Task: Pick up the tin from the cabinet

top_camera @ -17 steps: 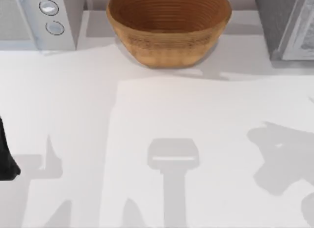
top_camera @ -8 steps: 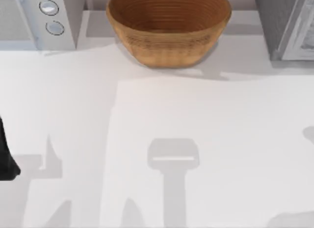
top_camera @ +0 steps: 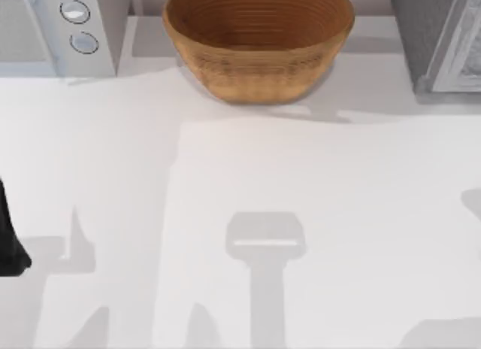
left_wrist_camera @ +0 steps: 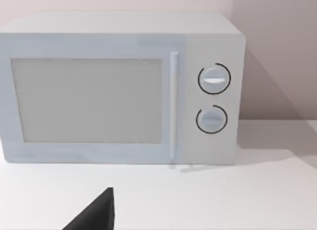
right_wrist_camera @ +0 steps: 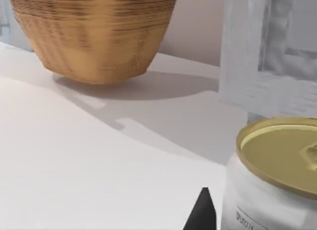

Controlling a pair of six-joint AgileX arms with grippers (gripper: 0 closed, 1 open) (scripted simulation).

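The tin (right_wrist_camera: 271, 175) is white with a gold pull-tab lid and sits very close in the right wrist view. One dark fingertip (right_wrist_camera: 202, 214) of my right gripper rests against its side, and the gripper is shut on it. The tin hangs in front of the grey cabinet (right_wrist_camera: 270, 51), clear of it. In the top view the cabinet (top_camera: 443, 37) stands at the back right corner. My left arm (top_camera: 7, 244) stays parked at the table's left edge.
A brown woven basket (top_camera: 259, 40) stands at the back middle, also seen in the right wrist view (right_wrist_camera: 94, 34). A white microwave (top_camera: 60, 29) occupies the back left and faces the left wrist camera (left_wrist_camera: 119, 88). The white table (top_camera: 301, 183) spreads between them.
The right arm's shadow on the table has slid from the right middle out toward the lower right edge. The left arm has not moved.
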